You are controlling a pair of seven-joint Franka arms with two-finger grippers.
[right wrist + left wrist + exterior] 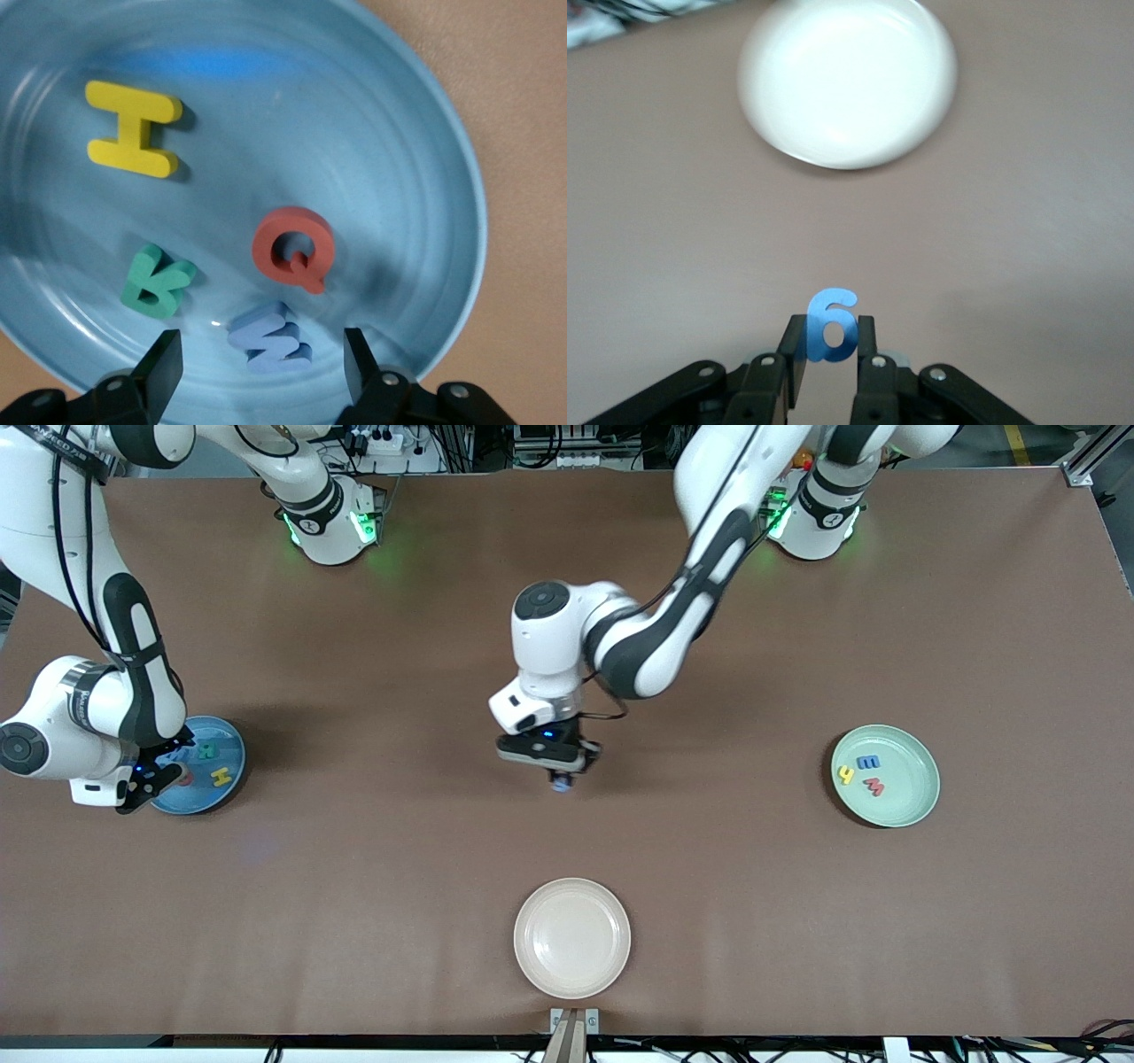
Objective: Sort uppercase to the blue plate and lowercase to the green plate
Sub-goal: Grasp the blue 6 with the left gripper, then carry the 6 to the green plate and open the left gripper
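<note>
The blue 6 (pixel 831 325) is sitting pinched in the left pincer (pixel 560 779), hanging over bare worktop (pixel 354 868), likely heading for the green plate (pixel 912 802). The right pincer (pixel 261 367) is standing spread just above the blue M (pixel 270 336), lying with the H, R and Q in the blue plate (pixel 425 133).

Left hand (pixel 562 779) reached out over mid-tabletop (pixel 372 850), fingers (pixel 796 350) pinched together. Right hand (pixel 261 367) low at its own end, fingers apparently spread apart.
</note>
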